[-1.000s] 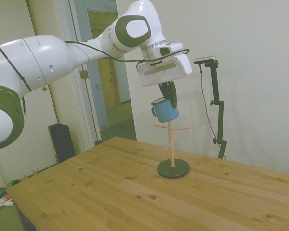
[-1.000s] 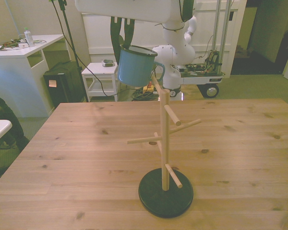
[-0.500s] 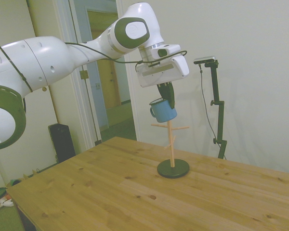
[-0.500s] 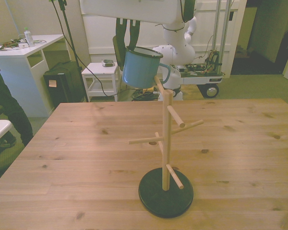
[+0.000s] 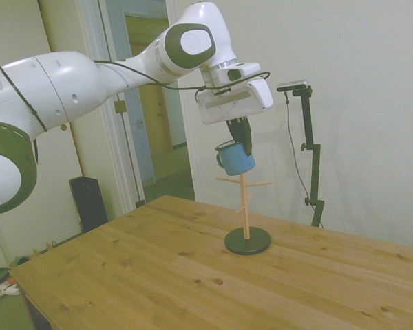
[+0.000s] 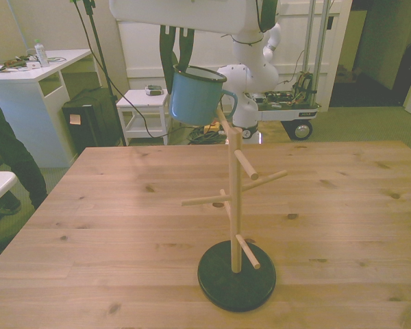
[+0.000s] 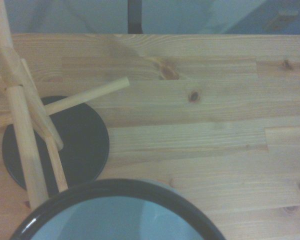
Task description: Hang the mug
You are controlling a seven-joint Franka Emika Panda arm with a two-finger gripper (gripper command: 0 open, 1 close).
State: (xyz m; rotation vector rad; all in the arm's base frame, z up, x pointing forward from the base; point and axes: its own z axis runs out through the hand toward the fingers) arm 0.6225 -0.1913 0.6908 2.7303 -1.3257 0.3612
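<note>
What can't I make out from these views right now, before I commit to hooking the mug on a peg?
- Handle against top peg: in the front view the mug has its handle beside the peg stand top; threaded or merely alongside, unclear.
- Side view: the mug body hides the handle.
- Wrist view: only the mug rim shows, cut off by the edge.
- Gripper: the fingers' grip on the rim is partly hidden behind the mug.

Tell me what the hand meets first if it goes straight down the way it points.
Probably the wooden peg stand: the hand holds the mug just above its top peg. Depth is unclear; it might pass beside it to the table.
</note>
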